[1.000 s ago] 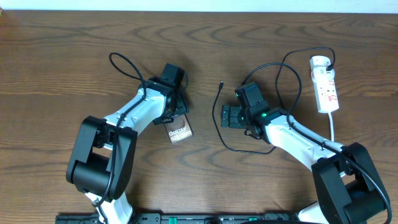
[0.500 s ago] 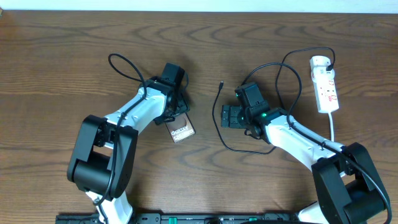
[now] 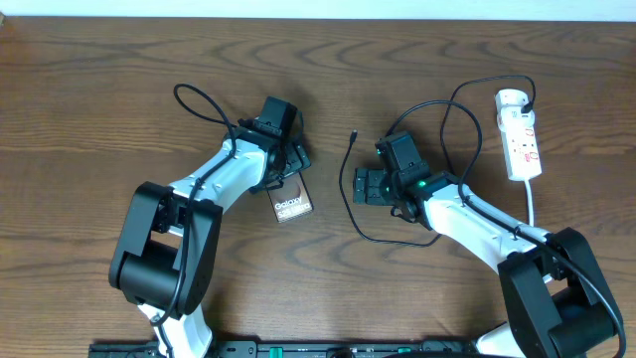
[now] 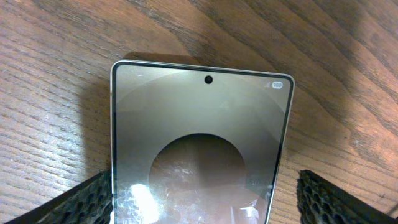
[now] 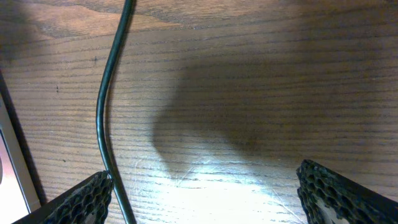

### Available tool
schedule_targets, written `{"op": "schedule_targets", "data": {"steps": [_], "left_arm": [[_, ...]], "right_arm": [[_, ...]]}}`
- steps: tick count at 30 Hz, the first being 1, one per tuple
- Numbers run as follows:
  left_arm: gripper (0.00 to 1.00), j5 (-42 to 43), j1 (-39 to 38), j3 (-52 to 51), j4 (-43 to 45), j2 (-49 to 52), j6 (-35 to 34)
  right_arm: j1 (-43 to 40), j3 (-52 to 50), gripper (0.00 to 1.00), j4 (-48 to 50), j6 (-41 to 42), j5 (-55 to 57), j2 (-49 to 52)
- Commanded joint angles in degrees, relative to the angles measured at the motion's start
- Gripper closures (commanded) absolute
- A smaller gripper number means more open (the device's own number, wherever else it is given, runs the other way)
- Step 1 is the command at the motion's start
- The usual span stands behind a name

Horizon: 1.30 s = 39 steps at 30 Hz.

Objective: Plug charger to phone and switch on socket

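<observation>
Seen from overhead, my left gripper (image 3: 286,182) stands at the top end of the slim dark "Galaxy" smartphone (image 3: 291,206), which lies flat on the brown wooden table (image 3: 99,80). My right gripper (image 3: 358,186) sits beside the thin black charger cable (image 3: 345,171), well apart from the white power strip (image 3: 521,139). In the left wrist view my jaws are spread astride the smartphone, one pad (image 4: 93,199) against its edge and the other just clear. In the right wrist view my jaws gape wide and hold nothing, and the charger cable runs just inside one pad (image 5: 81,199).

Face-up phone (image 3: 290,206) lies apart from charger (image 5: 99,115) and white socket (image 3: 521,139).
</observation>
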Motion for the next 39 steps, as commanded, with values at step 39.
{"op": "schedule_targets", "data": {"steps": [39], "left_arm": [[0.03,6.8,0.0,-0.7,-7.2,6.4,3.2]], "right_arm": [[-0.6,0.7,0.07,-0.6,-0.8,0.9,0.3]]}}
